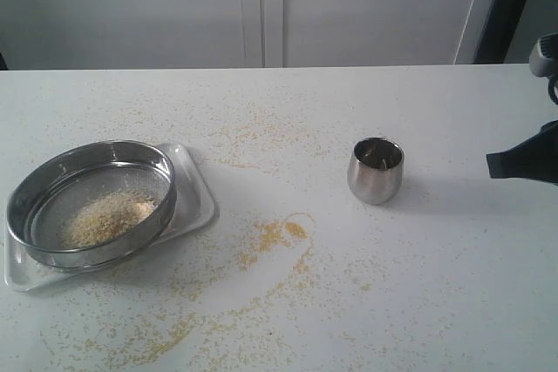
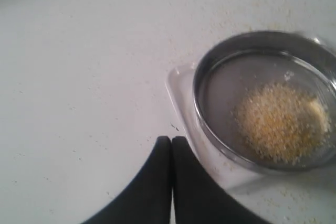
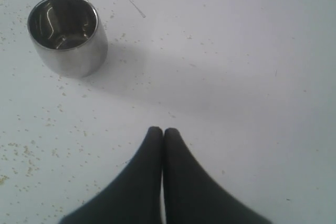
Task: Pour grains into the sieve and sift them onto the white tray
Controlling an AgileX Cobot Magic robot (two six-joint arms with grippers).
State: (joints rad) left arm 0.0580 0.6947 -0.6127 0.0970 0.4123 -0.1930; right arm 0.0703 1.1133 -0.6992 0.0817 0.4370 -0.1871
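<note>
The steel sieve [image 1: 91, 202] rests on the white tray [image 1: 196, 198] at the table's left, holding a heap of yellow-beige grains [image 1: 105, 218]. The left wrist view shows the same sieve [image 2: 210, 77], grains [image 2: 278, 121] and tray corner [image 2: 178, 85]. My left gripper [image 2: 171, 140] is shut and empty, well above the table; it is out of the exterior view. My right gripper [image 3: 162, 131] is shut and empty, away from the small steel cup [image 3: 68, 35]. In the exterior view its dark tip [image 1: 493, 163] shows at the right edge.
The steel cup [image 1: 376, 169] stands upright right of centre, apparently empty. Spilled grains [image 1: 270, 237] lie scattered over the table in front of the tray and cup, with a thinner scatter [image 1: 253, 132] behind.
</note>
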